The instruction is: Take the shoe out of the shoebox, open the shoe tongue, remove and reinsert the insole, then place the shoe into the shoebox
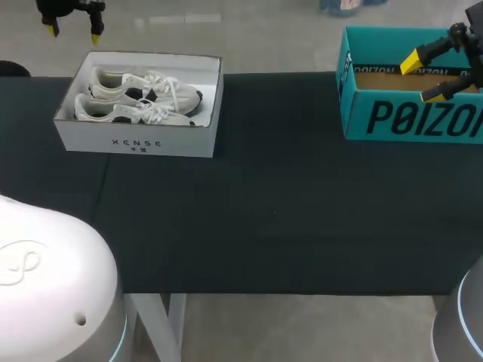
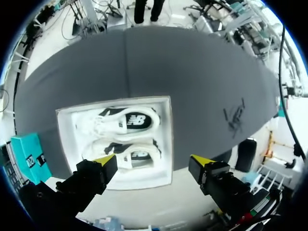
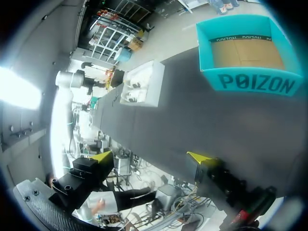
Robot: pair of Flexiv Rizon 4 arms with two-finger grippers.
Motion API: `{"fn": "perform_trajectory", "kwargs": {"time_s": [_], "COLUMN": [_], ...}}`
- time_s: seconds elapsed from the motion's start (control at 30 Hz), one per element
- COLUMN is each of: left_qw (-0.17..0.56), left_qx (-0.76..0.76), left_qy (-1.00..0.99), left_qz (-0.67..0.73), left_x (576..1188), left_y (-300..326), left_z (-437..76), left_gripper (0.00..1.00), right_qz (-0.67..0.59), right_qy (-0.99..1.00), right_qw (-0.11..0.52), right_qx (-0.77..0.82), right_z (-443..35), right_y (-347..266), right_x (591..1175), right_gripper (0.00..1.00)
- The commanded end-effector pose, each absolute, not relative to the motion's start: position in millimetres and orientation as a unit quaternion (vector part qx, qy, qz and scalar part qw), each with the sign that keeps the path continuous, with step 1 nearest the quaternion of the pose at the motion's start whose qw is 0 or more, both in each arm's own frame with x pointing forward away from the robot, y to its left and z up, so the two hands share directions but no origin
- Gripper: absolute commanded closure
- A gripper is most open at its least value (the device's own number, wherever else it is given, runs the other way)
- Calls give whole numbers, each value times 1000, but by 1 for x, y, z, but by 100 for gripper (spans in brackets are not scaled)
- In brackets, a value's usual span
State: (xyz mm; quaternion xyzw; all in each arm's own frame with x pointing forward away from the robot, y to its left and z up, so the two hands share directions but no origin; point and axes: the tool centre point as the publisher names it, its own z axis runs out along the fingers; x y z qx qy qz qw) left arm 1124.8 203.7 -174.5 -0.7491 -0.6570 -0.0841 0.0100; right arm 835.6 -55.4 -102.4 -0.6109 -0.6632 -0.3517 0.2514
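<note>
Head view: open shoebox (image 1: 139,143) at far-left of counter (image 1: 279,219), lid off, pair of white shoes (image 1: 136,98) side by side inside. Task not yet begun, by the look of it.

Left claw (image 1: 73,29) open, holding nothing, hanging past the counter's far edge, just beyond the box's far-left corner. Shoes thus down and toward the robot's side from it. Right claw (image 1: 425,77) also open & empty, over a teal box (image 1: 411,121) at far right, well apart from the shoes. Left arm clearly the nearer one.

Long axis of shoes: left-right, parallel w/ counter's far edge and the box's long walls. Toe/heel direction hard to tell.

Left wrist view: shoebox (image 2: 163,144) ahead of and under left claw (image 2: 154,163), shoes (image 2: 122,122) lengthwise across the finger gap. Finger spread in line w/ shoe length, not width, so prob. a wrist turn needed for a pinch across a shoe.

Right wrist view: right claw (image 3: 149,157) wide open, teal box (image 3: 250,84) ahead, shoebox (image 3: 144,84) far off beyond.

Edges: box walls snug round the pair, far wall near the counter's far edge; little side room, so straight-up lift likely safest. Open room: broad bare counter betw. the two boxes and toward the robot.
</note>
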Motion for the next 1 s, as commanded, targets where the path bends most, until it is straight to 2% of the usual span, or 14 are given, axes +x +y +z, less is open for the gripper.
{"fn": "perform_trajectory", "kwargs": {"time_s": [0.03,0.47,0.93,1.0], "left_qw": [-65,-28,-28,-22], "left_qx": [-736,-722,-722,-722], "left_qy": [-658,-684,-684,-685], "left_qz": [-145,-101,-101,-97], "left_x": [1071,1063,1063,1065], "left_y": [206,215,215,211], "left_z": [-179,-234,-234,-250], "left_gripper": [0,0,0,0], "right_qz": [-350,-350,-350,-350], "right_qy": [-664,-664,-664,-664], "right_qw": [252,252,252,252], "right_qx": [-611,-611,-611,-611], "right_z": [-103,-103,-103,-103], "right_y": [-55,-55,-55,-55], "right_x": [837,837,837,837], "right_gripper": [0,0,0,0]}}
